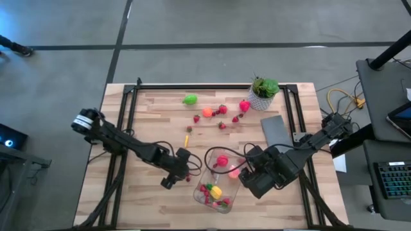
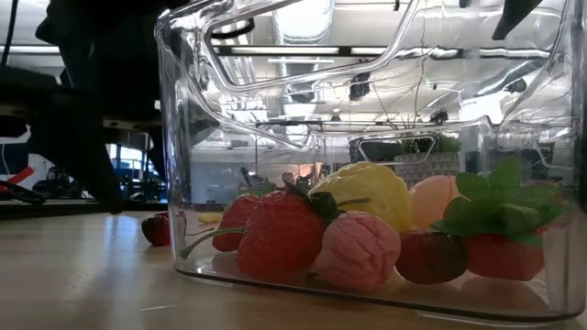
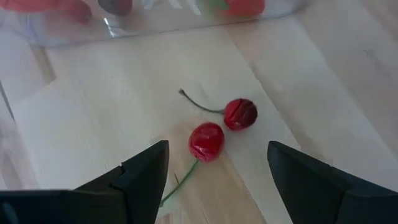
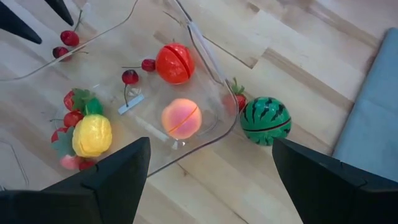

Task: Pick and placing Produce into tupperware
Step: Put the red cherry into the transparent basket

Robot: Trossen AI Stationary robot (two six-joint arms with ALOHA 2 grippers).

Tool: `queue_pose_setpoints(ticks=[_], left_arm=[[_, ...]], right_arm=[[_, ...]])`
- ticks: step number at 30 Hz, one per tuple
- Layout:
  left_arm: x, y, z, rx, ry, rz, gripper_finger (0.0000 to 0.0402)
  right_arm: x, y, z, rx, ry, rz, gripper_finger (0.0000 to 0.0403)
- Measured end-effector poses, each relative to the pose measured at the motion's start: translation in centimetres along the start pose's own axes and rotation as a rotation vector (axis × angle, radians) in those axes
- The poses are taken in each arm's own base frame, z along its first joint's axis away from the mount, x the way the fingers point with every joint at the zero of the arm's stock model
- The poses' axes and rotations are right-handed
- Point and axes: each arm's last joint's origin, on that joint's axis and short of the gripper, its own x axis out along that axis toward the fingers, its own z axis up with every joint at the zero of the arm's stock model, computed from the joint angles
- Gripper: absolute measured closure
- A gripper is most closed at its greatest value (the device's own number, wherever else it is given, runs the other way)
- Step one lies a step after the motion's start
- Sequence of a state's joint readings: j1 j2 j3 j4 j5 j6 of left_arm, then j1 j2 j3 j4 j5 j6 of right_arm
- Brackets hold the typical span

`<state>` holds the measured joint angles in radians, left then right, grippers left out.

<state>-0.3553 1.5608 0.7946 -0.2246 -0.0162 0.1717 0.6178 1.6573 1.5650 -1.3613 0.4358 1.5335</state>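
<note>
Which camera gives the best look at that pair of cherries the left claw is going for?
The left wrist view: the cherries fill the middle, between the open left claw. The right wrist view shows them small in a corner; the low view shows a dark red bit; overhead, barely a speck.

no readable text, no labels, no brands, no numbers, no signs
</note>
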Motion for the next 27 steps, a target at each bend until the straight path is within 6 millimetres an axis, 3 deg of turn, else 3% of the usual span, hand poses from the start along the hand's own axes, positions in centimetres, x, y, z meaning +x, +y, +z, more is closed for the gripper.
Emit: queue_pose_setpoints(ticks=[8,19,27], left_arm=[[0.8,0.0,-0.2,-0.006,0.028,0.025,0.0149],[1.0,0.2,0.0,-0.008,0.006,0.036,0.022],[1.4,0.2,0.0,-0.009,0.008,0.045,0.0224]], right_arm=[[0.2,0.0,-0.1,-0.003,-0.001,-0.007,0.0074],[0.4,-0.1,-0.2,-0.004,-0.005,-0.011,0.0074],[0.4,-0.1,-0.2,-0.001,-0.006,-0.011,0.0074]])
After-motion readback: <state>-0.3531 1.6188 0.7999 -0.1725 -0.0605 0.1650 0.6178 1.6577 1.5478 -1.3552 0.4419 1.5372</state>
